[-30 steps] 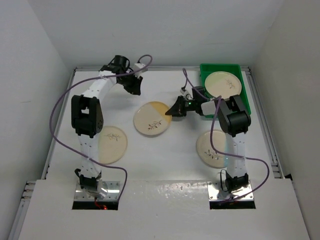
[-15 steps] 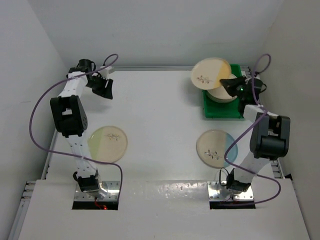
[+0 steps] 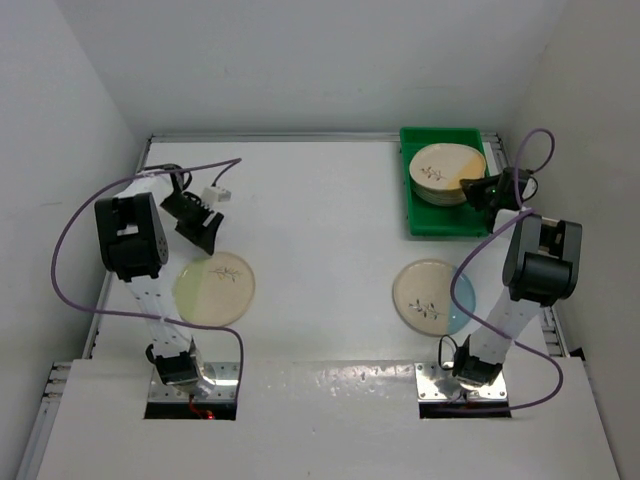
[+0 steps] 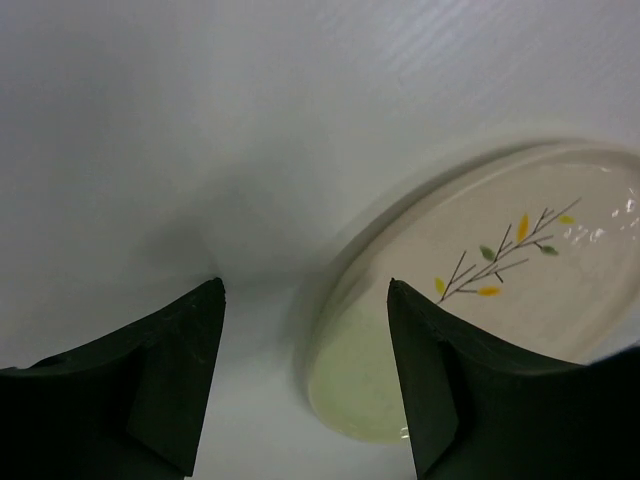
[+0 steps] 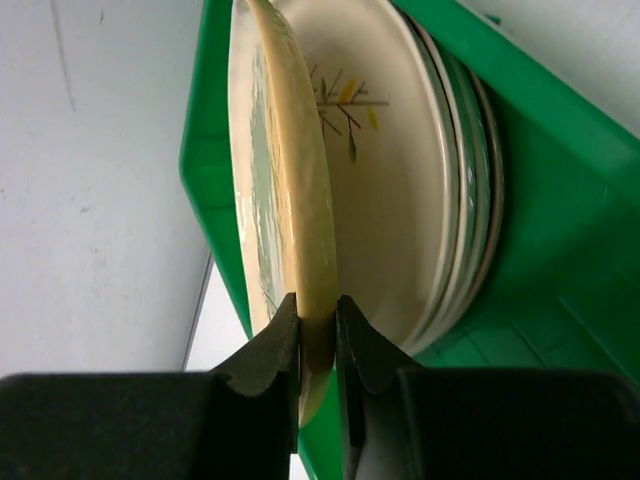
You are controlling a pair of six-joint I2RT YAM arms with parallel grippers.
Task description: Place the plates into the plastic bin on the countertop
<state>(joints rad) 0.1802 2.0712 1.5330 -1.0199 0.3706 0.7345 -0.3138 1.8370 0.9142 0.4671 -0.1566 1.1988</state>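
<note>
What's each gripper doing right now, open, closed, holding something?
Left gripper: open, holding nothing.
Right gripper: closed on the rim of a round cream ceramic plate, tilted inside the bright green rectangular plastic bin.

Left arm [image 3: 128,238]: rises from its base at the near left corner, elbow folded high, forearm pitched down toward the centre. Left gripper [image 3: 203,232]: hangs low over the counter [image 3: 320,220], fingers pointing down and forward, jaws standing wide apart. Right arm [image 3: 540,262]: leans from its base toward the far right, elbow raised, wrist turned inward to the left. Right gripper [image 5: 318,305]: jaws pinched tight on the rim of one plate [image 5: 285,190].
</note>
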